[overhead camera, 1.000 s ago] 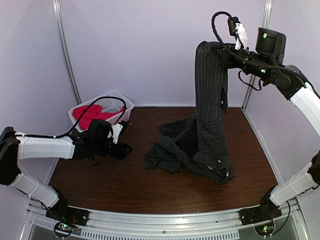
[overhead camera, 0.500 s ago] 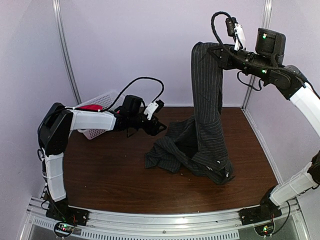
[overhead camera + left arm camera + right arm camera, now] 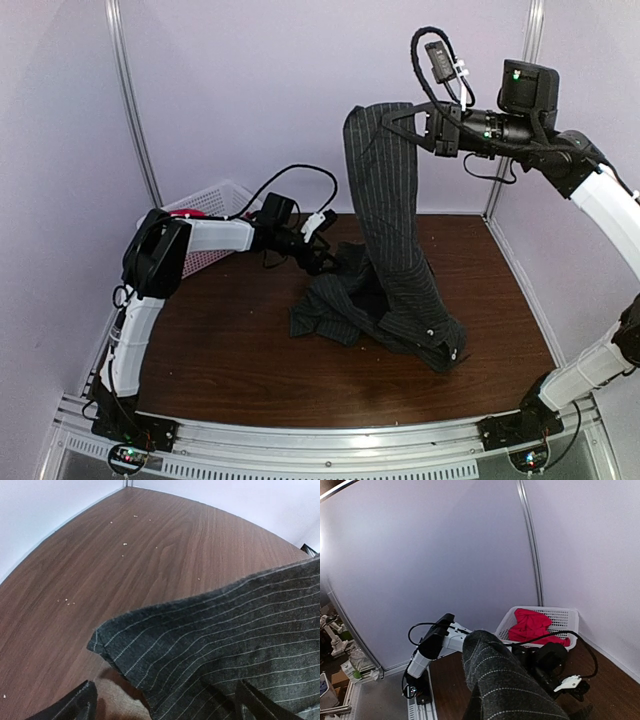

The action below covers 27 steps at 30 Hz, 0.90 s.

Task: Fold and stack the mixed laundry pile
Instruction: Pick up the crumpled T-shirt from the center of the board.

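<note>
The dark charcoal pinstriped shirt (image 3: 385,220) was partly in the air and partly on the table. Its upper end was pinched in the right gripper (image 3: 402,122), high above the far side of the table, and the jaws were closed tightly on the cloth. From there the shirt hung down as one long narrow column. Its lower part lay crumpled in a heap on the brown wooden table (image 3: 230,350), near the middle and a little to the right. A row of small buttons showed along the edge nearest the arm bases.

The left gripper (image 3: 322,258) was low at the far left edge of this heap. In the left wrist view its two jaws stood wide apart. A folded corner of the striped cloth lay between and just in front of them, but they did not press on it and held nothing. Some pale crumbs (image 3: 65,601) were scattered on the wood beyond this corner.

The red T-shirt (image 3: 532,625) lay bunched inside the white lattice basket (image 3: 565,612). The basket stood in the far left corner of the table, against the pale wall and well apart from the striped shirt.
</note>
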{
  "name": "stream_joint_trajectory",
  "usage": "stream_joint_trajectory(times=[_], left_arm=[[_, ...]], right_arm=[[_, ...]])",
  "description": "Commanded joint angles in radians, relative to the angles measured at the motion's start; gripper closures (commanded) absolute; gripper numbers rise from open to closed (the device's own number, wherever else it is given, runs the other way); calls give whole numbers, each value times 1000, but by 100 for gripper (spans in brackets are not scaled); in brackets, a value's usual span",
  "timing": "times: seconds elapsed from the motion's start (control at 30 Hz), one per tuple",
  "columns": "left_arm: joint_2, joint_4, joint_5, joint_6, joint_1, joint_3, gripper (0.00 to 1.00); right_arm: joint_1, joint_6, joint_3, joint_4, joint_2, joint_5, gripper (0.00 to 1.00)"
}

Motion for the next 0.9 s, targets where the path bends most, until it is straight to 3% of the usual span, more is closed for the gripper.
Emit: stream_joint_trajectory(times=[0.0,0.43,0.6,0.7,0.87], left_arm=[[44,-36,96,113,16,83,2],[106,-57,184,162,7,191,2],[94,5,175,155,-1,191,10],[88,-10,193,170,-4,206,28],[4,-104,159,245,1,126,96]], right_arm=[[0,84,31,-33,-3,-266,100],[91,113,56,-231,-54,-278,100],[96,115,57,-260,-73,-255,100],[99,104,61,-289,-85,-238,100],[87,82,84,-329,-109,-176,100]])
